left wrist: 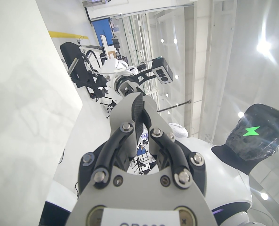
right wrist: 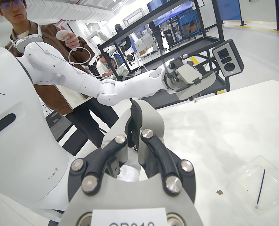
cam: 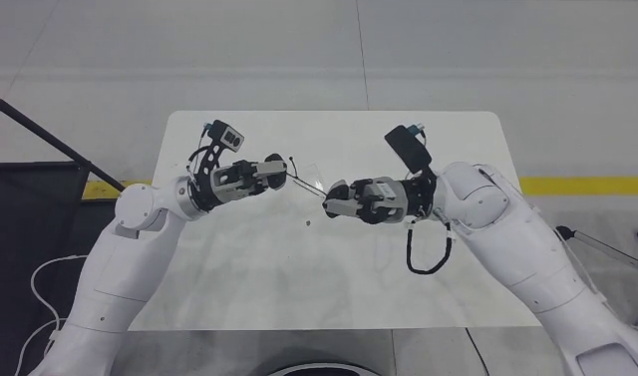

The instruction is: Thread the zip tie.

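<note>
Over the middle of the white table, the two grippers face each other, close together. The left gripper has its fingers pressed together on one end of the thin dark zip tie. The right gripper is squeezed tight on the other end. On the table near them lies a clear plastic sheet with a thin dark strip on it. A small brown crumb sits just beside the sheet. A black cable loops below the right wrist.
</note>
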`<state>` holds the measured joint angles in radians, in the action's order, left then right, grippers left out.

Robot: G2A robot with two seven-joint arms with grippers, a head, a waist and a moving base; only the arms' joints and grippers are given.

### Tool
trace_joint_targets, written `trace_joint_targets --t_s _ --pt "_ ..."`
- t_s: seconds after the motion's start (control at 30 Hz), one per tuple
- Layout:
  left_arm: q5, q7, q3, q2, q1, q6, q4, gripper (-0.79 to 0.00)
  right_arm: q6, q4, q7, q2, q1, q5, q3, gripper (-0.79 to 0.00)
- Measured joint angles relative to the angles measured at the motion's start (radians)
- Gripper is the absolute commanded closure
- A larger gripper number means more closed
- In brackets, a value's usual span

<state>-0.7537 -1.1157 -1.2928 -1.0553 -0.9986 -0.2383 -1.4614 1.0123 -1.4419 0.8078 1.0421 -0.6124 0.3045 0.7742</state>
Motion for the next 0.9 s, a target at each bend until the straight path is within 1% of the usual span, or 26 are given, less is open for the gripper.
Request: trace_joint_targets --t_s 0.53,0.9 --pt "0.006 -0.005 -0.024 0.001 -0.02 0.0 0.003 0.0 0.0 -0.083 0.0 -0.029 -0.073 0.031 0.113 0.0" --pt "0.007 -0.005 -0.032 0.0 -0.032 0.003 -0.003 0.0 0.0 -0.105 0.0 -0.03 -0.091 0.019 0.132 0.0"
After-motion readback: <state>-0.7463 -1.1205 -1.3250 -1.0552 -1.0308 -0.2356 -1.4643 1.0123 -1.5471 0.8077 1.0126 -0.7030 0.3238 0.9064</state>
